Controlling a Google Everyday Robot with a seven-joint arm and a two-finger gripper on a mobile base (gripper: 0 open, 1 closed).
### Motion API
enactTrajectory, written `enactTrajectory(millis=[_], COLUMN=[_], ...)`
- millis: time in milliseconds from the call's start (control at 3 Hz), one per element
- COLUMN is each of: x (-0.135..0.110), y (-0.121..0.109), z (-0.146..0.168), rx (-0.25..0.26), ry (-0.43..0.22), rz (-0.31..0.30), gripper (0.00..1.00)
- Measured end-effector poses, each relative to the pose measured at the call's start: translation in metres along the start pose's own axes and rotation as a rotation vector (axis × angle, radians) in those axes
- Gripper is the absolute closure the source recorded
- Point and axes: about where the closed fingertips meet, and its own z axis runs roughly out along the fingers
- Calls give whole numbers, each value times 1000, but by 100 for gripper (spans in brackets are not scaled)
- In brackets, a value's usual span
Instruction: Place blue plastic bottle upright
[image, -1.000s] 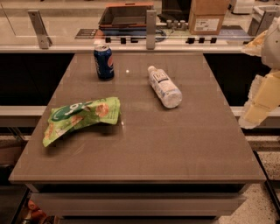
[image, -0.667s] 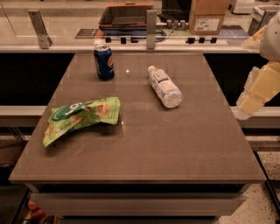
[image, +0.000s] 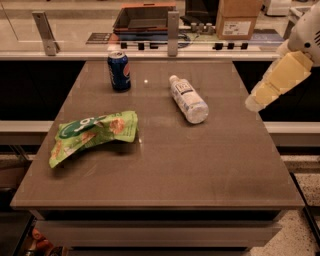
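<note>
The blue plastic bottle (image: 188, 98) lies on its side on the brown table (image: 165, 170), right of the middle, its white cap pointing to the far edge and its base toward me. It is clear with a pale speckled label and a dark square mark. My gripper (image: 256, 101) hangs from the arm at the right edge of the view, above the table's right side, to the right of the bottle and apart from it. It holds nothing that I can see.
A dark blue soda can (image: 119, 70) stands upright at the far left of the table. A green snack bag (image: 92, 135) lies at the left. Behind the table runs a counter with a dark tray (image: 145, 19) and a cardboard box (image: 239, 19).
My arm and gripper have swung leftward from beside the table's right edge toward the bottle. The bottle, can and bag have not moved.
</note>
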Motion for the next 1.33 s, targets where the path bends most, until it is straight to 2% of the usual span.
enactTrajectory(millis=[333, 667, 1000, 1333], x=[-8, -18, -30, -42], y=[-10, -23, -42, -59], z=[7, 13, 20, 32], rx=[3, 32, 84, 128], ry=[-15, -25, -23, 17], rz=[181, 338, 474, 565], gripper=[0, 0, 0, 0])
